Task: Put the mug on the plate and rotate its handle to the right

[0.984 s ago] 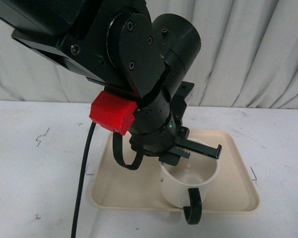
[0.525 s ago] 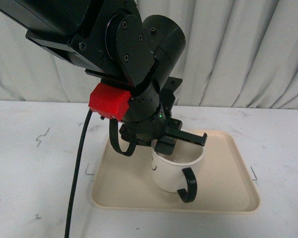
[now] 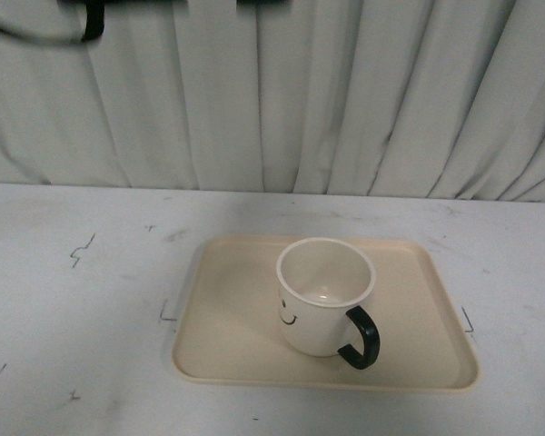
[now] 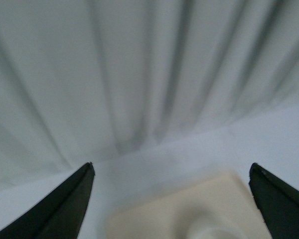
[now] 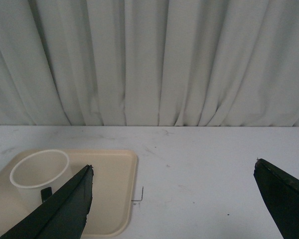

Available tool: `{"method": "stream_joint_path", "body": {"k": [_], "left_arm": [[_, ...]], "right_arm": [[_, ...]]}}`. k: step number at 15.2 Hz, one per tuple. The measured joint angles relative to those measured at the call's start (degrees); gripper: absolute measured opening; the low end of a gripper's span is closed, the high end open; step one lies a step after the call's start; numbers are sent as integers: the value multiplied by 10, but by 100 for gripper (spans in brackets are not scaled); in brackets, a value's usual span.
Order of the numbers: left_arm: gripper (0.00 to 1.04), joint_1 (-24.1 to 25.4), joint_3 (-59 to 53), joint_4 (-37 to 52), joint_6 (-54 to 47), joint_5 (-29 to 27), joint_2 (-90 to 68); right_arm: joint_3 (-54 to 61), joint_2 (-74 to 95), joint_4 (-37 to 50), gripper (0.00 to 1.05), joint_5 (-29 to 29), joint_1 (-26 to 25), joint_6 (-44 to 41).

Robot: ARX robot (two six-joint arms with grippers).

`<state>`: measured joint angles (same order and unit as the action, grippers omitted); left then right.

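I find the cream-white round smiley mug [image 3: 325, 295] upright near the middle of the flat beige rimmed plastic plate [image 3: 227, 345], its dark green-black loop handle [image 3: 361, 338] angled front-right, short of fully right by my judgement. Left gripper [image 4: 170, 165] and right gripper [image 5: 173, 163] hang spread wide, empty, well clear, since the mug rests unaided

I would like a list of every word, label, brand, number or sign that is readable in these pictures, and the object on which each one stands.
No words, brands or numbers can be read in any view.
The only sign is a black smiley face, drawn on the mug that stands on the plate.
The small black marks on the table are not letters.
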<state>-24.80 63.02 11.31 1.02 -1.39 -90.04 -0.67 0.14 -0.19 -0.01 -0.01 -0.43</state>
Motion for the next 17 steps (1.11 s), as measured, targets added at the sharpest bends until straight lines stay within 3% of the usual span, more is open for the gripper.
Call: {"method": "stream_joint_path", "body": {"k": [1,2,4,6,7,9,16,17], "left_arm": [[81,1,-80,156,0,-117,36],[70,10,-170,239,-1,-174,55],[47,64,-310,345,-1,-178,83],[23,96,-377,383,-1,-146,174],[2,121,-447,379,-1,-109,218],[2,157,-504,372,-2,-84,284],[2,199,-576,306,-2,-39,423],[2,224,-584,289,-3,0,447]], "right_arm": [[0,0,0,98,-2,0,0],[0,0,0,98,0,0,0],[0,0,0,98,0,0,0],[0,0,0,98,0,0,0],[0,0,0,98,0,0,0],[0,0,0,98,0,0,0],[0,0,0,98,0,0,0],[0,0,0,98,0,0,0]]}}
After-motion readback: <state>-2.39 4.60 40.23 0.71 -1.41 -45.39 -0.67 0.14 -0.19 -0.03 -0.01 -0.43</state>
